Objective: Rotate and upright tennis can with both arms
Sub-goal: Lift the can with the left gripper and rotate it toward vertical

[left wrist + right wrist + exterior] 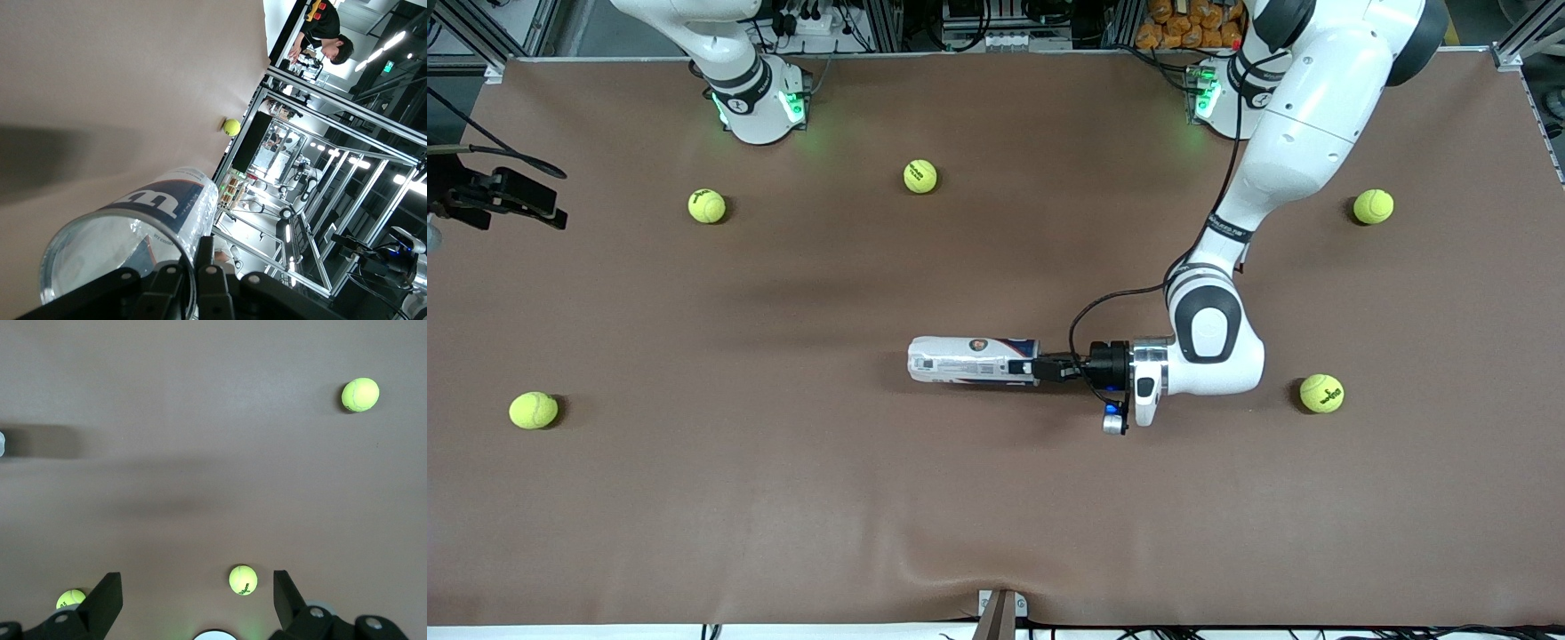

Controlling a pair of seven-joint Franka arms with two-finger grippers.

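The slim clear-plastic tennis can [974, 359] with its white and navy label is held on its side above the brown matte bench [783, 498], near the middle. Its long axis runs along the bench from one arm's end toward the other, in line with the left end effector [1056, 367]. That end effector is raised, level with the can, and clenched on the can's open silver-rimmed mouth, which points toward the left arm's end of the bench; the closed base points away from it, toward the right arm's end. In the left wrist view the black fingers [203, 267] pinch the thin transparent wall at the rim, and the can [127, 237] stretches straight out from them.

The right end effector [198, 603] hangs high over the bench near its own base, released with fingers spread wide, holding nothing; that arm waits, well apart from the can. So the left arm is by far the nearer.

I judge that uprighting turns on this rim grip: the wall is smooth, glossy and probably flexible, so it may slip or dent as the can pivots about its base.

Five fuzzy yellow-green tennis balls [919, 176] lie scattered, none touching the can.
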